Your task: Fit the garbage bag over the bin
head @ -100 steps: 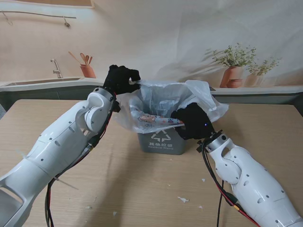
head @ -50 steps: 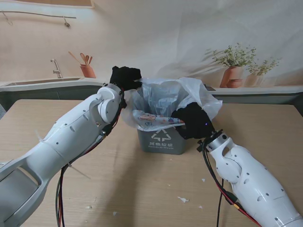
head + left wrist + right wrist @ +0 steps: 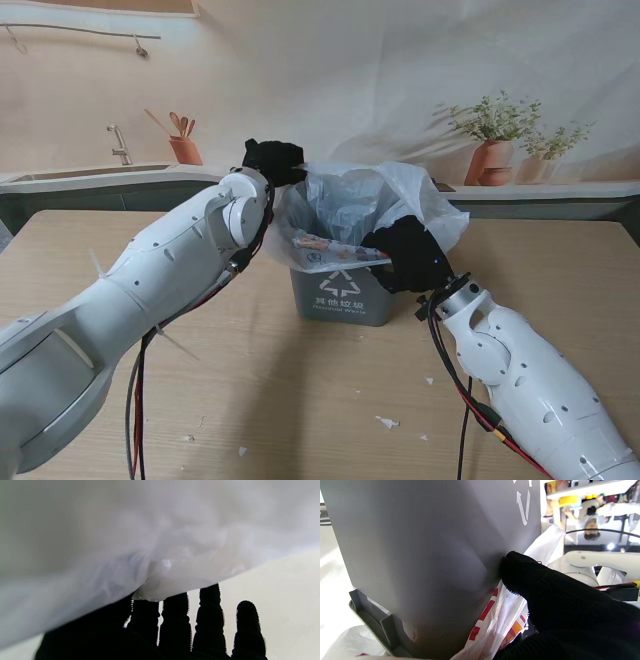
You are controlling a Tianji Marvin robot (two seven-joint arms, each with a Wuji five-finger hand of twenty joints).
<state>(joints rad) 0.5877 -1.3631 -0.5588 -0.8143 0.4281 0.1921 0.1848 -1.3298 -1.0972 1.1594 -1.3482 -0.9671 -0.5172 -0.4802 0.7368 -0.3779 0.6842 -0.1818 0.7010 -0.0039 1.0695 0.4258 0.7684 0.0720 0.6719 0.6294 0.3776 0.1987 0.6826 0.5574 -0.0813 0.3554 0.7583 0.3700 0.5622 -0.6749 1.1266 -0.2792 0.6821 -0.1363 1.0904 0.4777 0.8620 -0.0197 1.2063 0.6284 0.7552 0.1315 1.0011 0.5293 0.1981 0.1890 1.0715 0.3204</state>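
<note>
- Bin [image 3: 341, 298]: grey, upright, stood near the middle of the wooden surface [image 3: 300, 400], white recycling mark and lettering on the face nearest to me.
- Garbage bag [image 3: 352, 200]: thin white translucent plastic, mouth spread over the bin's top and billowing higher than the rim; a printed red and orange part of it hung over the near rim.
- Left hand [image 3: 272, 160]: black-gloved, at the bag's far-left corner, level with the raised plastic edge. In the left wrist view the fingers [image 3: 209, 620] stood straight and slightly apart, the bag's edge [image 3: 155, 580] lying across the tips of some of them. I could not tell whether that hand gripped the plastic or only touched it.
- Right hand [image 3: 408, 256]: black-gloved, at the bin's near-right corner, against the bag where it draped over the rim. In the right wrist view one gloved finger [image 3: 520, 567] pressed on the bin's grey wall [image 3: 425, 542], with the printed plastic [image 3: 500, 615] bunched between glove and wall. I read this hand as pinning the bag to the bin; the other fingers were hidden.
- Both arms: white-shelled, rising from the near corners of the stand view toward the bin, the left arm [image 3: 150, 290] crossing the surface on my left.
- Scraps [image 3: 387, 422]: small pale bits lay on the surface nearer to me than the bin.
</note>
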